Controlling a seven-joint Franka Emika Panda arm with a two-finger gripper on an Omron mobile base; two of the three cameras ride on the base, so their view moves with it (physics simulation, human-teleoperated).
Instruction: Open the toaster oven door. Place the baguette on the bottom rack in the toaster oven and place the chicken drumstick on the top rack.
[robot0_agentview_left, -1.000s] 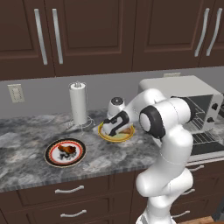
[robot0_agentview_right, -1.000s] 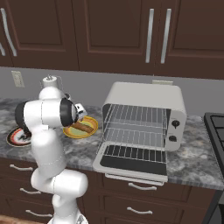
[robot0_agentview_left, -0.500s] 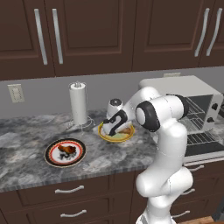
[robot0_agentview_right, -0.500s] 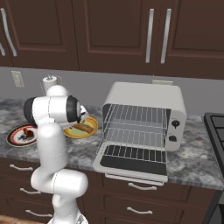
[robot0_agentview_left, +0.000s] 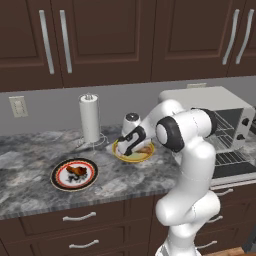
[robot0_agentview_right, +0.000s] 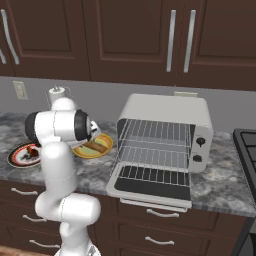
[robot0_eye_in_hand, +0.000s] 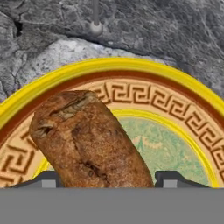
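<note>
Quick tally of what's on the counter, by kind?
Plates: 2, yellow plate, red-rimmed plate
Food: 2, baguette, chicken drumstick
Appliances: 1, toaster oven
Paper towel holders: 1, paper towel roll
Total: 6

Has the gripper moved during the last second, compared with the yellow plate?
Yes. In the left base view the gripper has come down closer over the yellow plate and the baguette.

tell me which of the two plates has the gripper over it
The yellow-rimmed plate holding the baguette, beside the toaster oven. The gripper hangs right above it; the red-rimmed plate with the drumstick lies apart.
</note>
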